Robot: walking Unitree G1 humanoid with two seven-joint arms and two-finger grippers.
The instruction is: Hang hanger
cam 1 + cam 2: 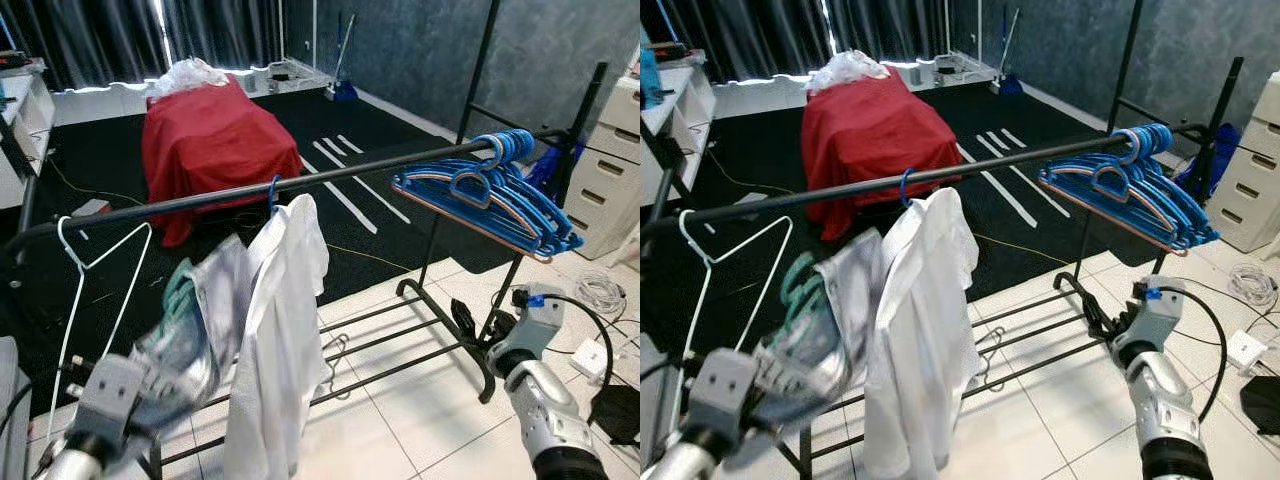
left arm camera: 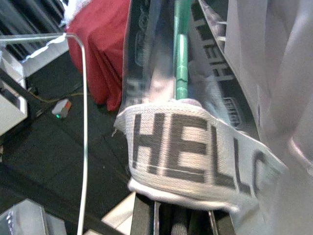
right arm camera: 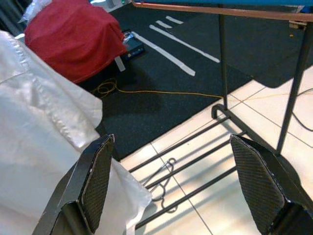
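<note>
Your left gripper (image 1: 150,385) is raised below the black metal clothes rail (image 1: 200,200), clamped on a green plastic hanger (image 2: 181,54) that carries a grey-and-white printed garment (image 1: 200,310). In the left wrist view the green bar runs straight out from between the fingers, with the lettered fabric draped over them. The hanger's hook (image 1: 795,275) sits below the rail and is not on it; the picture is blurred there, so you cannot tell how far off it is.

Just to the right of this garment, a white shirt (image 1: 285,340) hangs from a blue hook (image 1: 272,195) on the rail. To the left, an empty white wire hanger (image 1: 90,265) hangs on the same rail. A bunch of blue plastic hangers (image 1: 490,195) crowds the rail's right end.

Your right gripper (image 3: 178,181) is held low by the rack's lower bars (image 1: 400,345), fingers spread wide and grasping nothing; the right wrist view has the white shirt beside one finger.

A red cloth-covered box shape (image 1: 215,135) stands on the dark carpet (image 1: 100,160) behind the rack.
</note>
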